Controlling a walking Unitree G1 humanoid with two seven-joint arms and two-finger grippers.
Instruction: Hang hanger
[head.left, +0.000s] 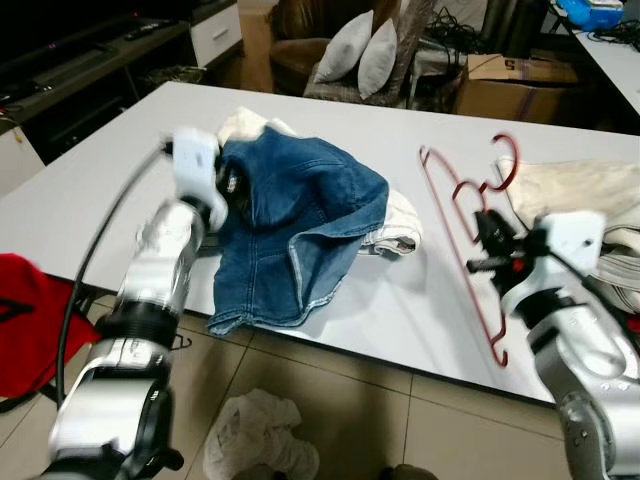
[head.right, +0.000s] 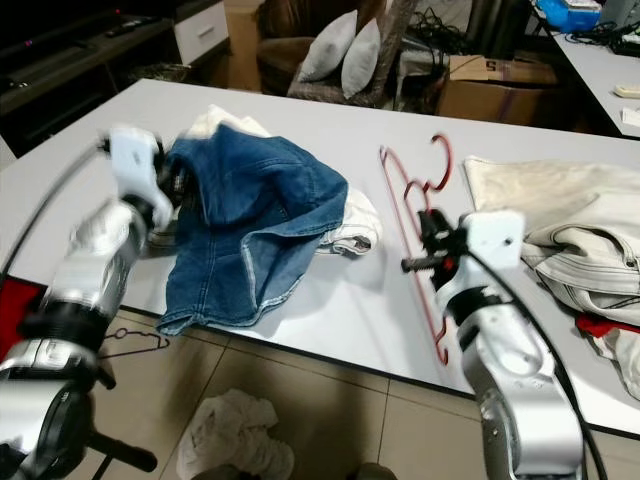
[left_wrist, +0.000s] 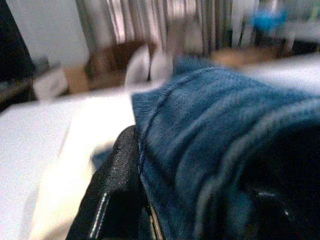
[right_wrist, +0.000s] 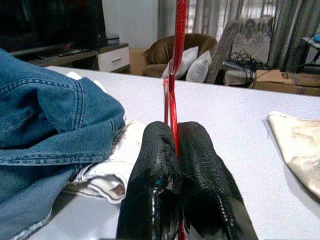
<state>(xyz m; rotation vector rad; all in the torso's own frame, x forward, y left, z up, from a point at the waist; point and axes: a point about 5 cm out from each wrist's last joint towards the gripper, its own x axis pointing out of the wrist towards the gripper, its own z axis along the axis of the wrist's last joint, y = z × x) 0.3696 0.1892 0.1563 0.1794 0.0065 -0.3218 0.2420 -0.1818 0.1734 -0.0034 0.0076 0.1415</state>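
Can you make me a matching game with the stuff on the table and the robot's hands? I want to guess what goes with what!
Things:
1. red hanger
2. blue denim garment
3. red cloth
4. two grey pillows

Places or states:
A. on a chair beside the table's near-left edge
B. on the brown armchair behind the table
C. pinched by the right gripper, fingers shut on its wire
D. lifted at one edge by the left gripper

Right pairs: 1-C, 2-D, 3-A, 4-B
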